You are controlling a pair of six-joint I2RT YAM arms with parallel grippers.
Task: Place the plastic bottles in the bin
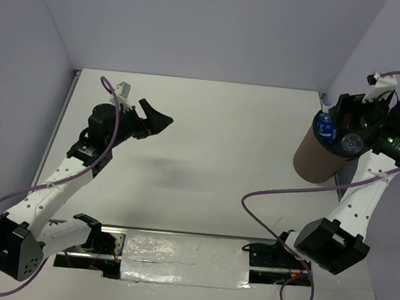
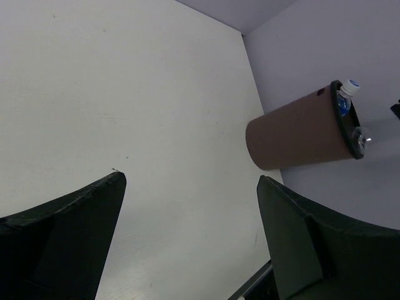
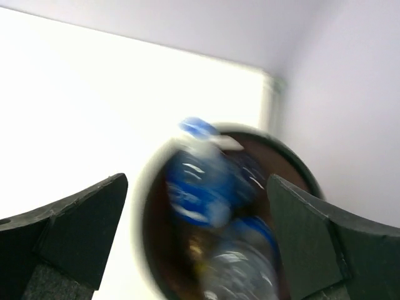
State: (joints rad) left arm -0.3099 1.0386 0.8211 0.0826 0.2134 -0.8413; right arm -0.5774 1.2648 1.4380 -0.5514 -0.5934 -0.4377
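Right gripper [image 3: 197, 180] hovered spread wide, gripping nothing, over the bin [image 1: 313, 162] at the table's [image 1: 224, 124] far right corner, apparently to drop bottles [image 1: 324, 124] in; left gripper [image 2: 190, 178] likewise spread, empty.

Left gripper [image 1: 157, 121] is hovering mid-left, jaws spread wide; right gripper [image 3: 197, 181] is reaching upper right, jaws parted too.

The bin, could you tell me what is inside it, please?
A blue-labelled bottle and a clear bottle show at the mouth of the bin; anything deeper is covered by them.
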